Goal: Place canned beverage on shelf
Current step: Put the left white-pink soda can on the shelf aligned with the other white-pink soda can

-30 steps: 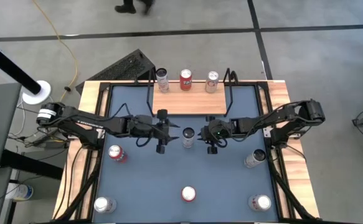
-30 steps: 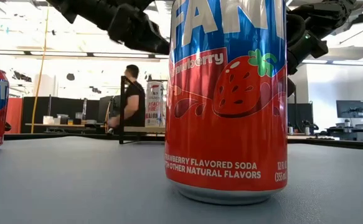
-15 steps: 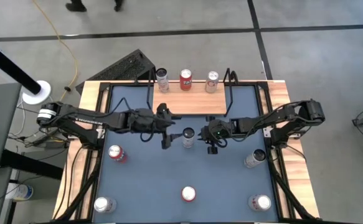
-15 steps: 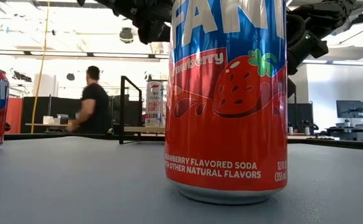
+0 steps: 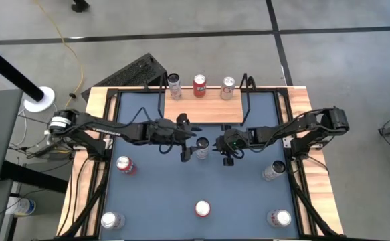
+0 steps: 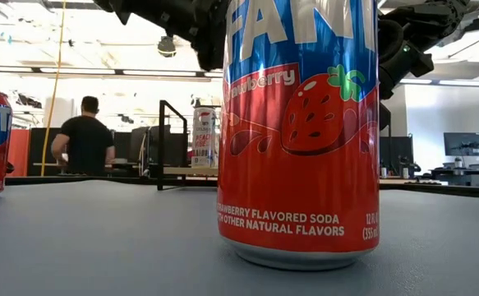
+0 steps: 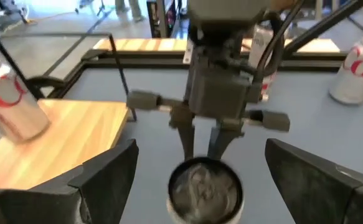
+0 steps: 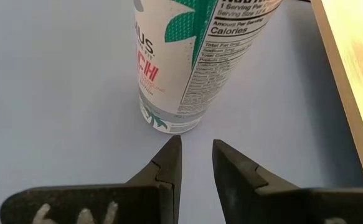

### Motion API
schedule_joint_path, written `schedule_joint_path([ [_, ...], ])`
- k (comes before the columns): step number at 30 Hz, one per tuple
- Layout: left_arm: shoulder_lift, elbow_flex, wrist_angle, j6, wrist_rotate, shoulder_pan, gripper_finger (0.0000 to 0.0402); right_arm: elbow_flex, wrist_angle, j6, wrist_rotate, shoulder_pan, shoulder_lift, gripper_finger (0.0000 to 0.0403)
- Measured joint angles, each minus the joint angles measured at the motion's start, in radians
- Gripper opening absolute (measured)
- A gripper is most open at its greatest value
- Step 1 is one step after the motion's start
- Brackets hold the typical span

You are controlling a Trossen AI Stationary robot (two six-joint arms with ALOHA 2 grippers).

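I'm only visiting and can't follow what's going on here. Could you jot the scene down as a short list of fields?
shelf: light-wood board on a black wire frame, at the table's far edge
on the shelf: three cans in a row
target can: slim white can standing on the blue mat, in front of the shelf
left tool: open, beside the white can on one side, not gripping
right tool: fingers nearly together, beside the can on the other side, apart from it
loose cans: five more on the mat, e.g. a red one

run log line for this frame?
left tool: open, beside centre can | right tool: narrow gap, just short of can, empty | shelf: three cans on it | phase: pre-grasp
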Motion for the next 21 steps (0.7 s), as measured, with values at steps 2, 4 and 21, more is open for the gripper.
schedule_joint_path([
  [2, 0.027, -0.003, -0.006, -0.001, 0.000, 0.000, 0.0341, 0.000, -0.001, 0.000, 0.000, 0.000, 0.000, 0.0097],
  [4, 0.065, -0.003, 0.036, -0.001, 0.008, 0.000, 0.0341, 0.000, 0.001, 0.000, 0.000, 0.000, 0.000, 0.0097],
  [21, 0.094, 0.007, 0.027, 0.028, 0.029, 0.000, 0.0341, 0.000, 0.002, -0.001, -0.002, 0.000, 0.000, 0.0097],
])
